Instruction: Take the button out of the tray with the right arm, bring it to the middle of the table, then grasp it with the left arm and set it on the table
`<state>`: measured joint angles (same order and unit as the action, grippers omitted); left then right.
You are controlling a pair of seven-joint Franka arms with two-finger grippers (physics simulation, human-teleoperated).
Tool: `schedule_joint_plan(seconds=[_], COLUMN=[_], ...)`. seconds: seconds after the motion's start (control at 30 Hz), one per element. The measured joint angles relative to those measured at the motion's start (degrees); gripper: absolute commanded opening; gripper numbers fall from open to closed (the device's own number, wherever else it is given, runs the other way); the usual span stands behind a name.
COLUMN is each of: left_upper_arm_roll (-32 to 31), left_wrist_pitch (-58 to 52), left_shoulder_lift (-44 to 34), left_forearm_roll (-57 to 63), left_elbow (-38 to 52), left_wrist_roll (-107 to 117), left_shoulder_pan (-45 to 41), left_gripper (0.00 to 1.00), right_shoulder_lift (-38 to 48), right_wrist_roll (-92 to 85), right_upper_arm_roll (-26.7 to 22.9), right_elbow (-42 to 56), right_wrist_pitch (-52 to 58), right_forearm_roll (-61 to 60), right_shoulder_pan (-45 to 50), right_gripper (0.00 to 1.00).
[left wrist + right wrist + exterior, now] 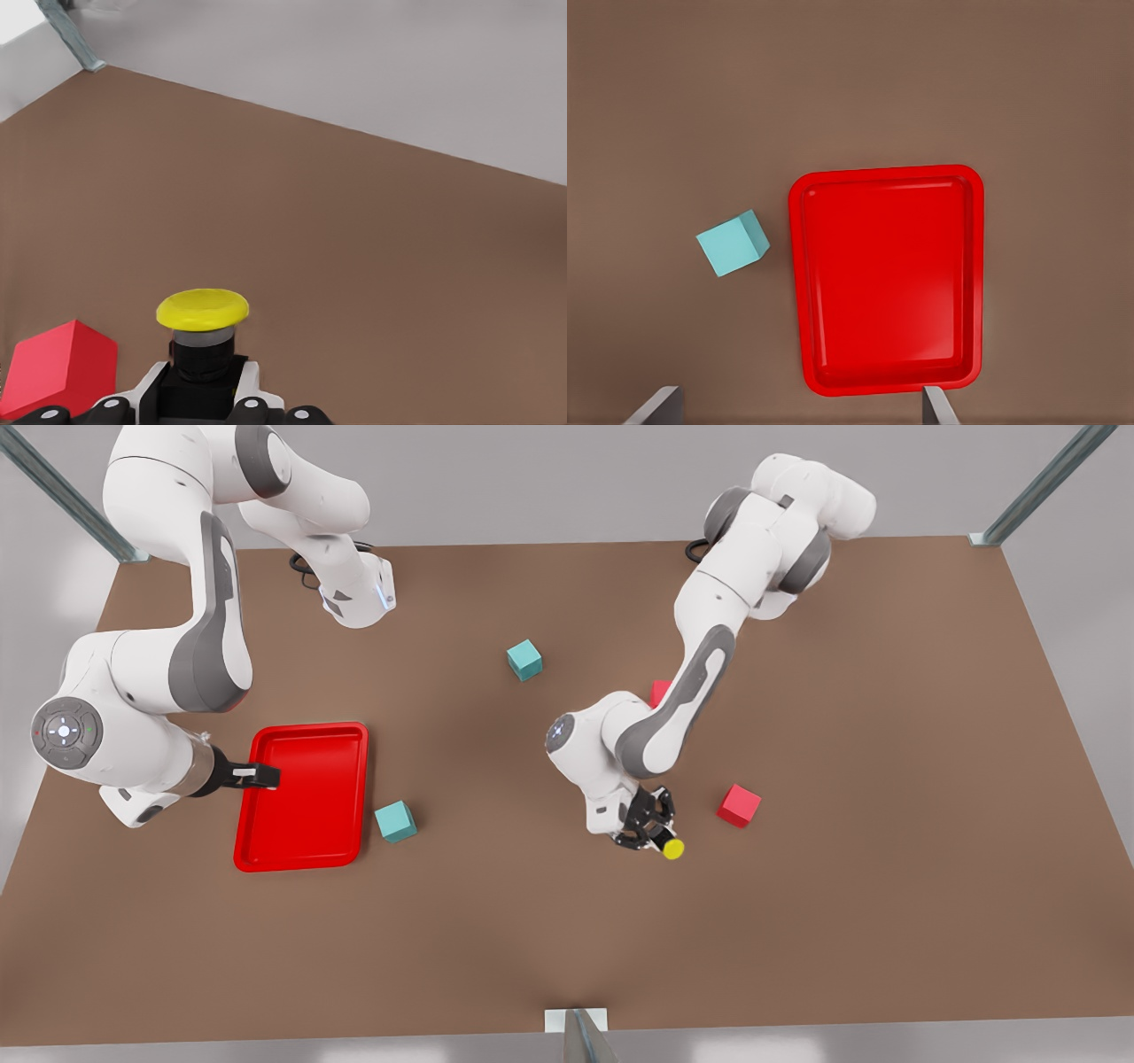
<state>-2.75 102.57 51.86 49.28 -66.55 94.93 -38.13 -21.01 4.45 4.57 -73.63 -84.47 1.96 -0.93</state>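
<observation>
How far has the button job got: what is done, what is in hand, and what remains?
Done: the tray is empty, and the right gripper waits over it, fingers apart. In hand: the left gripper grips the button by its dark base, past the table's middle beside a red cube. Left: set it down and release it.

Light is bright, even and diffuse, seemingly from overhead. Shadows on the desk (850, 717) are soft and faint, darkest as blurred patches around the tray (341, 841) and under the arms. The tray floor carries a mild glossy sheen. Edges look slightly soft; no edge distortion shows.
</observation>
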Motion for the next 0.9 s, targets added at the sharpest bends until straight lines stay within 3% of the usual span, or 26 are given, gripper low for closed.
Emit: schedule_joint_plan(seconds=[0.1,0.17,0.67,0.9], left_upper_arm_roll=[10.30,12.62,13.86,17.77], left_wrist_pitch=[-2.22,-3.47,1.97,3.08], left_shoulder_lift=[3.85,5.91,10.66,12.19], left_forearm_roll=[0.24,-0.13,-2.77,-2.08], left_elbow=[0.16,0.28,0.87,0.38], left_wrist_roll=[5.97,9.80,34.05,40.91], left_shoulder_pan=[-8.43,-10.65,-14.34,-17.77], left_gripper=[0.40,0.40,0.40,0.40], right_shoulder_lift=[-0.06,-0.07,-0.15,-0.16], right_wrist_roll=[-0.01,-0.01,-0.08,-0.10], right_upper_arm_roll=[0.00,0.00,0.00,0.00], right_elbow=[-0.01,0.01,0.04,-0.04], right_wrist_pitch=[-0.01,-0.01,-0.06,-0.07], right_forearm_roll=[0.00,0.00,0.00,0.00], right_shoulder_pan=[-0.01,-0.03,-0.07,-0.07], right_gripper=[1.00,1.00,1.00,1.00])
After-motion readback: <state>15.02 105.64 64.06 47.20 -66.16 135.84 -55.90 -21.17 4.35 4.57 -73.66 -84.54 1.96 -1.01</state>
